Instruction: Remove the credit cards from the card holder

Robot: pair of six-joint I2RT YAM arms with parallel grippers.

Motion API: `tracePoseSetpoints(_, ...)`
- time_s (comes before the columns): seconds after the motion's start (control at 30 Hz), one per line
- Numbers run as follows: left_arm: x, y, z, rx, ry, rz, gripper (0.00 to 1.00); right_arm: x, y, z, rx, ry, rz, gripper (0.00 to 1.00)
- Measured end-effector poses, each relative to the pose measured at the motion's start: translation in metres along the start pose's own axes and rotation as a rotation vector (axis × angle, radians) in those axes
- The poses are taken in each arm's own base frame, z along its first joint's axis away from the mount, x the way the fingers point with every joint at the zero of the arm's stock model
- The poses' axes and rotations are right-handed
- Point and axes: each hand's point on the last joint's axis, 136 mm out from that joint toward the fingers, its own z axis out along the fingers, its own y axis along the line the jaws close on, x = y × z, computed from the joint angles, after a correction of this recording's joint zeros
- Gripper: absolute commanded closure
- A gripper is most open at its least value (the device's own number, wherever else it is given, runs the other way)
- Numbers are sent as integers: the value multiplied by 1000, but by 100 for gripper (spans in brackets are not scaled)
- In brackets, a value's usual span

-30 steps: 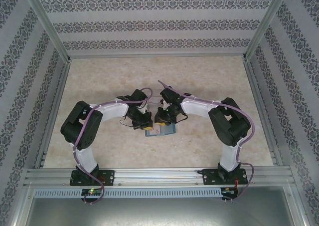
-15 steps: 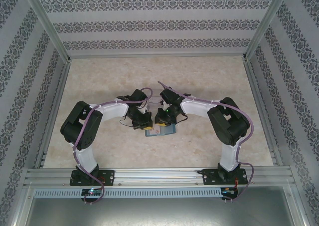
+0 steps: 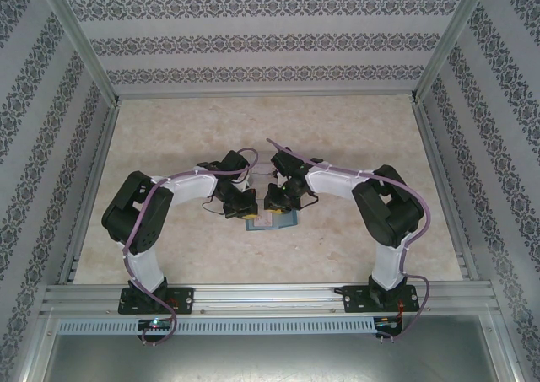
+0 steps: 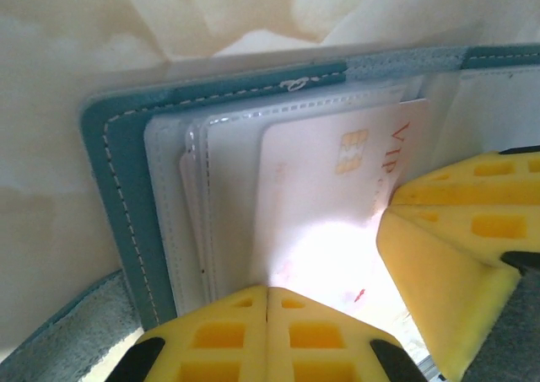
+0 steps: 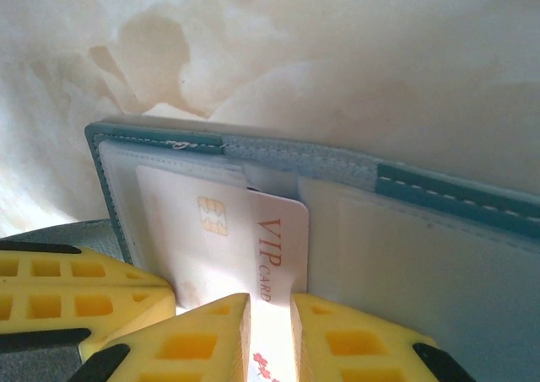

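Left gripper: jaws are seen closed together with no gap, tips set at the near edge of the pale credit card. Right gripper: fingers are held a narrow slit apart, and the card's lettered end is seen through that slit, directly under the tips. No clamp on it is shown; contact is judged a press from above.

The card holder is laid open on the table, spread just ahead of both sets of tips, its stitched teal edge beyond them. The card is found partly out. Its chip end looks tucked in the pocket, while the lettered end is pushed past the pocket lip toward the fold, right below the right tips.

Change: against the top view a second ago, the right gripper is shifted a touch outward, away from the left gripper. The left gripper and the holder are left where they were. The move is small.

It is judged a slide stroke: the card is dragged toward the fold while the holder is pinned by the left tips. Extraction is taken as started, not finished; no card is free of the holder yet. More drag is needed, then a real pinch on the exposed end.

Risks noted: tips slipping on the glossy card, or the holder being dragged along. Whether more cards are kept in the layered sleeves cannot be told.
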Motion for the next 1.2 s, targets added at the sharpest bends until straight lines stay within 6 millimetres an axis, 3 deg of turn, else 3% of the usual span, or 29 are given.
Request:
tracePoseSetpoints(0.27,-1,1,0,-7,-4,-1,99,-1,7,-12,-17,-26,-9,78)
tracePoseSetpoints(0.5,-1,1,0,-7,-4,-1,99,7,13,-5,-55,14,-14,78)
tracePoseSetpoints(0.67,0,1,0,-8,-3,-1,99,9,5,4,-36,38,0,78)
tracePoseSetpoints(1.2,0,5,-1,-26,-3,19,99,7,0,3,-1,20,-3,78)
